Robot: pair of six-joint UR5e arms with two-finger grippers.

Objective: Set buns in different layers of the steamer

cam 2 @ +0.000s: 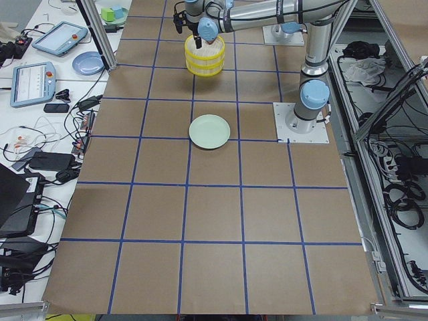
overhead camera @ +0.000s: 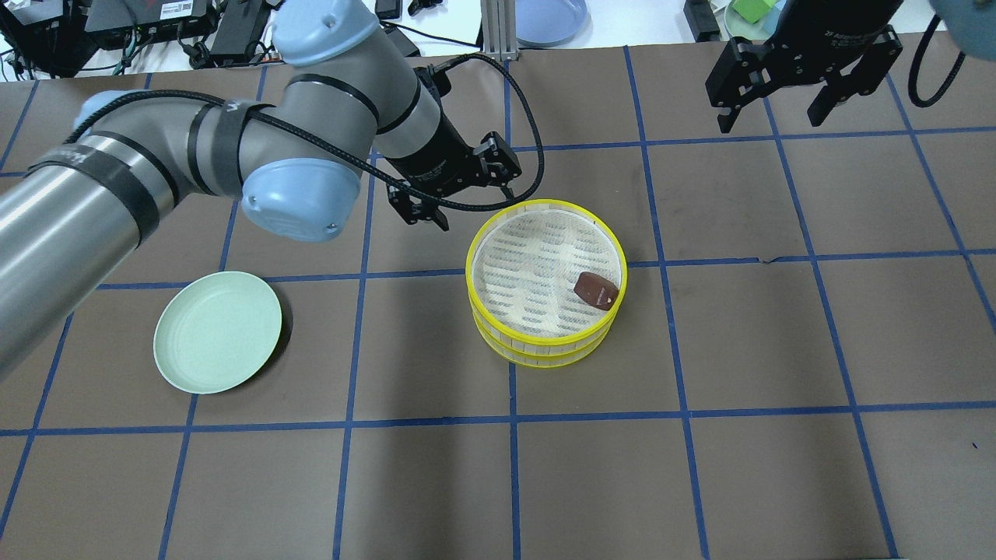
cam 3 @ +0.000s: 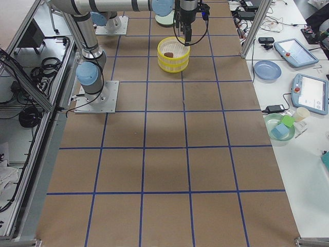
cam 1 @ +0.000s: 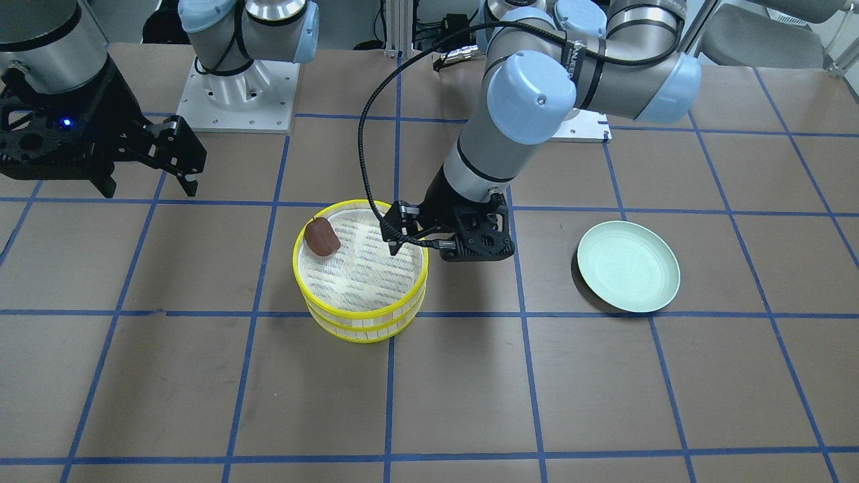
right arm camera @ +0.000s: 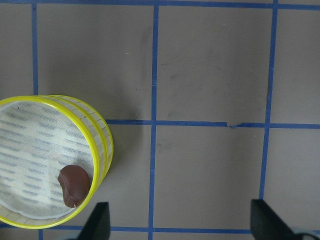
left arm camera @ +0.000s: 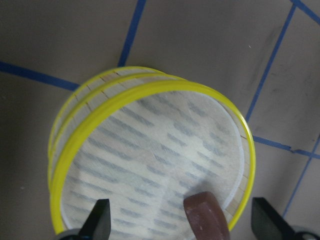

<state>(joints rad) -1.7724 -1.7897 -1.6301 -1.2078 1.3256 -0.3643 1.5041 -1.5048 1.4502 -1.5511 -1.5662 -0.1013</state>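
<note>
Two yellow-rimmed steamer layers are stacked mid-table, the upper layer (overhead camera: 545, 204) on the lower layer (overhead camera: 538, 356). The dark reddish-brown bun (overhead camera: 596, 290) lies on the upper layer's woven floor by its rim; it also shows in the front view (cam 1: 322, 236) and the left wrist view (left arm camera: 205, 216). The cream-yellow bun is hidden. My left gripper (overhead camera: 473, 204) is open and empty, well above the stack's far-left rim. My right gripper (overhead camera: 770, 117) is open and empty, raised well away at the far right.
An empty pale green plate (overhead camera: 218, 330) lies on the table to the left of the stack. Blue tape lines grid the brown table. The left arm's black cable (overhead camera: 529, 148) loops beside the stack.
</note>
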